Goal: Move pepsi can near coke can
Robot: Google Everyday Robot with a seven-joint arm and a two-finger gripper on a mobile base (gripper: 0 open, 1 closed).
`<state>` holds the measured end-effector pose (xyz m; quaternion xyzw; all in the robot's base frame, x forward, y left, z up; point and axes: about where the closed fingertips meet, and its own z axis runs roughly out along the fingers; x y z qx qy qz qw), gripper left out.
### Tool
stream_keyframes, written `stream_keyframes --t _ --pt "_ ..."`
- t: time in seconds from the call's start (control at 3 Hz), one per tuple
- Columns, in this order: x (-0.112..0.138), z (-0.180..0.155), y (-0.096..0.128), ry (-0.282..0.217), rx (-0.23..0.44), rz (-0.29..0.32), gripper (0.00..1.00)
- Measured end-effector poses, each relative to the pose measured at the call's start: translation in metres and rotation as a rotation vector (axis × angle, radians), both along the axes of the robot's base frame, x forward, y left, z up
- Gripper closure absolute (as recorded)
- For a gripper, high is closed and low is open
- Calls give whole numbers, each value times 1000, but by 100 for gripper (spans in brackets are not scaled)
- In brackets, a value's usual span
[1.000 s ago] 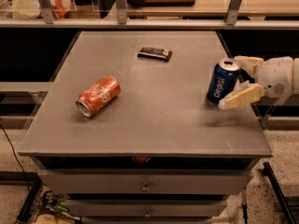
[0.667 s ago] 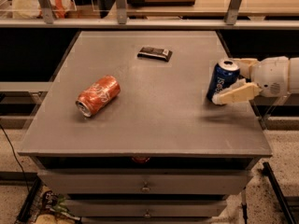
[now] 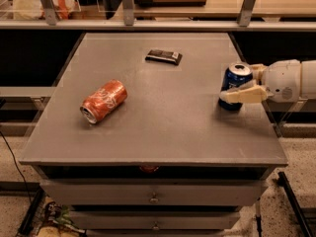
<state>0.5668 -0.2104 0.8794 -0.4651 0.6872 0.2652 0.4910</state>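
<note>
My gripper (image 3: 239,85) pinches the upright pepsi can (image 3: 234,78), well right of the toppled coke can (image 3: 104,100). Advised: hold firm, lift clear, carry left.

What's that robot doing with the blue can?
The robot's gripper reaches in from the right and has its two fingers closed around the pepsi can. That can stands upright near the right edge of the table. The coke can lies on its side far over on the left, so the two cans are not yet near each other. A flat dark bar sits towards the back, untouched.
</note>
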Motion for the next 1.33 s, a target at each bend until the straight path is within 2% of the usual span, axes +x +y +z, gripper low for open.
stream_keyframes --t 0.33,0.67,1.0,1.33 --pt "2 11 0 -19 22 27 88" --pt "10 37 0 -63 10 61 100" --pt "13 77 0 -114 -57 88 100" --pt "14 84 -1 -127 -60 89 100"
